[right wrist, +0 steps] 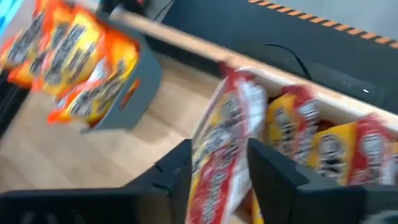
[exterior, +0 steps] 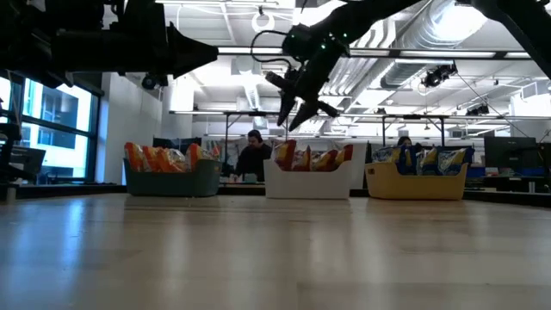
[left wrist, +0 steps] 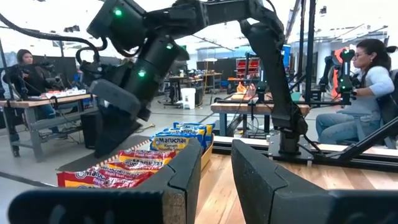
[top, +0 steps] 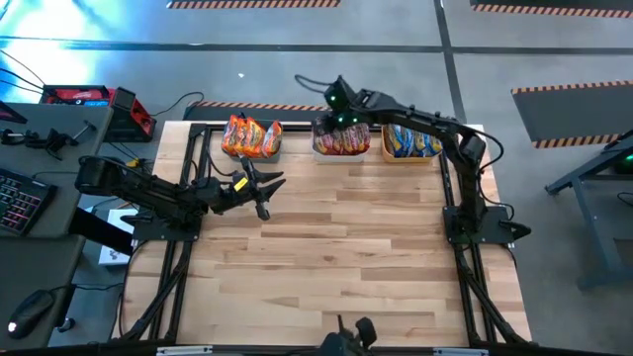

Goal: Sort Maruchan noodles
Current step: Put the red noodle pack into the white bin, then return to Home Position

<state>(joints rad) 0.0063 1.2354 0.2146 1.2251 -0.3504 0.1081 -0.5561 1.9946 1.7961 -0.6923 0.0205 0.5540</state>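
Three bins stand along the table's far edge. The grey bin [top: 253, 139] holds orange-red noodle packets [right wrist: 74, 56]. The white bin [top: 341, 139] holds white-maroon packets [exterior: 310, 158], and the orange bin [top: 411, 144] holds yellow-blue packets [left wrist: 176, 140]. My right gripper [exterior: 303, 110] hangs open just above the white bin. One upright white-maroon packet [right wrist: 219, 155] shows between its fingers in the right wrist view, standing in the bin below. My left gripper [top: 262, 186] is open and empty over bare table, near the grey bin.
Wooden table [top: 336, 257] stretches bare from the bins to the near edge. The right arm [top: 435, 129] arches over the orange and white bins. People sit at desks beyond the table [left wrist: 367, 81] [exterior: 254, 155]. A keyboard and tools lie on a side desk [top: 30, 188].
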